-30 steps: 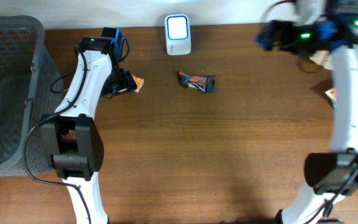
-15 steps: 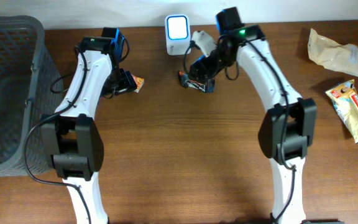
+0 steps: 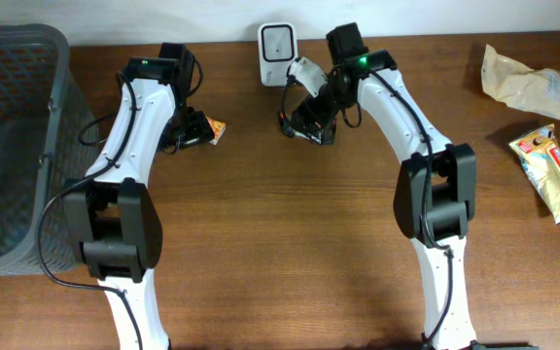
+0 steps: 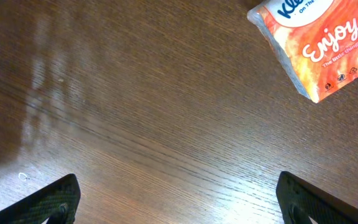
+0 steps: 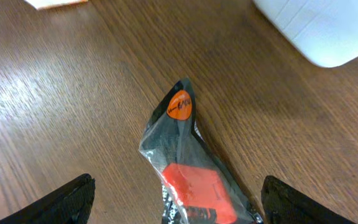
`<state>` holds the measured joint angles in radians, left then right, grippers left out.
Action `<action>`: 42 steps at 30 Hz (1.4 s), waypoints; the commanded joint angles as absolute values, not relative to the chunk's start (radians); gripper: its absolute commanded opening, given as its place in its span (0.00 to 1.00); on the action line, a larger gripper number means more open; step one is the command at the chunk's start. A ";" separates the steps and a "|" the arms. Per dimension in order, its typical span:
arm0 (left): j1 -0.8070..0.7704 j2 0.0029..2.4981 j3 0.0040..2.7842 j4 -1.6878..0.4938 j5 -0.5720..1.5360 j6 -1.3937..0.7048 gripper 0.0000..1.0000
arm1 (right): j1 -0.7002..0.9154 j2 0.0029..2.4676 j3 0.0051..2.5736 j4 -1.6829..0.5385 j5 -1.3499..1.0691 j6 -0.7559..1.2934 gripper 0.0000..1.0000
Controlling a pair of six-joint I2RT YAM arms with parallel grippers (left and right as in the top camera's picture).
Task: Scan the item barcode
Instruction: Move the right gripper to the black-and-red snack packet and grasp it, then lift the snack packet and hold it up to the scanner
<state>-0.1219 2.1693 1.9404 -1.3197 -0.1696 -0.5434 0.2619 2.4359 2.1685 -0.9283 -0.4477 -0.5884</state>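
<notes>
A black plastic packet (image 5: 191, 168) with a red block inside and an orange round label lies flat on the wooden table. My right gripper (image 5: 182, 205) is open just above it, one fingertip on each side and neither touching. From overhead, the right gripper (image 3: 311, 119) covers most of the packet (image 3: 286, 124). The white barcode scanner (image 3: 278, 42) stands at the table's back edge, just behind the packet, and its corner shows in the right wrist view (image 5: 316, 25). My left gripper (image 4: 179, 205) hangs open and empty over bare wood.
An orange-and-white tissue pack (image 4: 319, 43) lies just beyond the left gripper (image 3: 194, 128). A grey mesh basket (image 3: 8, 146) fills the far left. At the far right lie a crumpled beige wrapper (image 3: 523, 83) and a snack packet (image 3: 557, 175).
The right arm swung in from the far right to the black packet and has settled lower over it, narrowing its jaws slightly. The scanner face looks dimmer. The left arm has not moved.
</notes>
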 commanded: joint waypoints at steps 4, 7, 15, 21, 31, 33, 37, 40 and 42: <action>-0.121 2.167 1.945 -1.321 -0.173 -0.553 0.99 | 0.262 2.483 2.152 -0.930 -0.464 -0.617 0.62; -0.121 2.167 1.945 -1.321 -0.173 -0.553 0.99 | 0.262 2.497 2.148 -0.934 -0.463 -0.616 0.62; -0.121 2.167 1.945 -1.321 -0.173 -0.553 0.99 | 0.263 2.511 2.148 -0.974 -0.471 -0.514 0.54; -0.121 2.167 1.945 -1.321 -0.173 -0.553 0.99 | 0.288 2.497 2.159 -1.101 -0.517 -0.447 0.63; -0.121 2.167 1.945 -1.321 -0.173 -0.553 0.99 | 0.308 2.494 2.186 -1.006 -0.253 -0.323 0.71; -0.121 2.167 1.945 -1.321 -0.173 -0.553 0.99 | 0.309 2.494 2.160 -1.005 -0.254 -0.323 0.59; -0.121 2.167 1.945 -1.321 -0.173 -0.553 0.99 | 0.308 2.494 2.141 -1.007 -0.254 -0.284 0.52; -0.121 2.167 1.945 -1.321 -0.173 -0.553 0.99 | 0.309 2.494 2.141 -1.005 -0.260 -0.255 0.48; -0.121 2.167 1.945 -1.321 -0.173 -0.553 0.99 | 0.308 2.494 2.141 -1.005 -0.260 -0.226 0.47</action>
<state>-0.1219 2.1693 1.9404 -1.3197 -0.1692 -0.5434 0.3031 2.4920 2.1490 -1.0054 -0.2695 -0.2806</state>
